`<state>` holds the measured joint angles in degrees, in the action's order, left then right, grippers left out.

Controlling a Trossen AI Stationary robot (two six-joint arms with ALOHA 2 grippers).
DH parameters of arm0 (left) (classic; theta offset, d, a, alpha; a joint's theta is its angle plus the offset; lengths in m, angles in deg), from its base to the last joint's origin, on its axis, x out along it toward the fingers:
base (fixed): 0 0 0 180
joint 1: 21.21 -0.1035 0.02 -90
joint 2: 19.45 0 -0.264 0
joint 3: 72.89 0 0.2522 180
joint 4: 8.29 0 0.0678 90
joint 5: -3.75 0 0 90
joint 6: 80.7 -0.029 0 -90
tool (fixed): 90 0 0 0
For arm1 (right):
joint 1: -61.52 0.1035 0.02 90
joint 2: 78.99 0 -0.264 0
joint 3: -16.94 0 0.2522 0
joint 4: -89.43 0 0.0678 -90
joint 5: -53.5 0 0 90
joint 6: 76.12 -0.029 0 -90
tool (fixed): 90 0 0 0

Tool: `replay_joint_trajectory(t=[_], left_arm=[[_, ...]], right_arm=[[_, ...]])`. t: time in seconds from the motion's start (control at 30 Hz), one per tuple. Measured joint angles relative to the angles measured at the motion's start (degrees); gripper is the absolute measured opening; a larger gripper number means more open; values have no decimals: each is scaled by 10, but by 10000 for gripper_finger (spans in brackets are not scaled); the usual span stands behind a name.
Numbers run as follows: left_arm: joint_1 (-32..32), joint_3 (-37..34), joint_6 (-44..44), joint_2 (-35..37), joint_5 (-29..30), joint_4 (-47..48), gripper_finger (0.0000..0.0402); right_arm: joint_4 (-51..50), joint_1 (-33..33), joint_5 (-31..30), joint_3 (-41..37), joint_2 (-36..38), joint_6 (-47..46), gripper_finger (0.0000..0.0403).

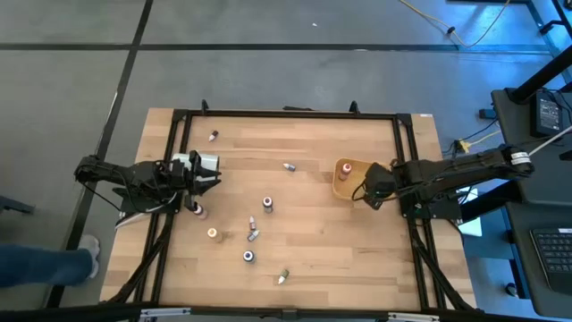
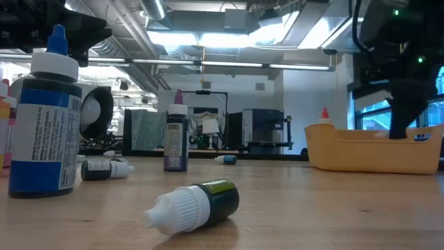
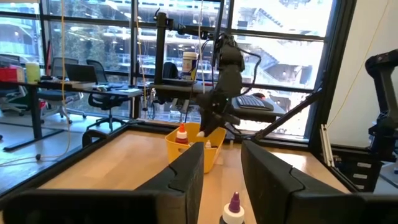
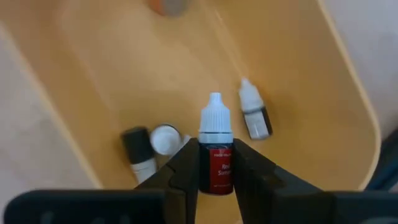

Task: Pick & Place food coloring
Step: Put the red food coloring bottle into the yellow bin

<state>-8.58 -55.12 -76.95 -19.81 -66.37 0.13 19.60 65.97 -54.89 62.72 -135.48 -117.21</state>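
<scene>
Several tiny food coloring bottles stand or lie on the wooden table, among them one, one and a fallen one. The tan tray sits right of centre and holds an orange-capped bottle and, in the right wrist view, a few lying bottles such as one. My right gripper hangs over the tray, shut on a red bottle. My left gripper hovers open near the table's left edge, level, with a purple-capped bottle in front of its fingers. My right gripper pinches the red bottle's body between its two fingers, below the white pointed cap. The fingers lie along the bottle. It is held above the tray's floor, with the cap pointing away from the wrist.
In the low view a blue bottle and a purple one stand upright, and a green one lies on its side near the camera. A black frame borders the table. Bare wood lies between the bottles and the tray.
</scene>
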Motion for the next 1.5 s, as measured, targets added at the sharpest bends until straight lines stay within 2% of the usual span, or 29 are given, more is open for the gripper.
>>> replay_joint_trajectory(t=[0.63,1.07,1.2,1.33,1.5], left_arm=[[0,0,0,0,0,0,102],[0,0,0,0,0,0,103],[0,0,0,0,0,0,103],[0,0,0,0,0,0,106],[0,0,0,0,0,0,106]], right_arm=[[1,-9,17,-24,0,-19,87],[-4,-9,30,-23,0,-13,149],[-29,-9,29,17,0,3,158],[-24,-9,-9,90,0,48,159],[115,-9,-40,152,0,206,159]])
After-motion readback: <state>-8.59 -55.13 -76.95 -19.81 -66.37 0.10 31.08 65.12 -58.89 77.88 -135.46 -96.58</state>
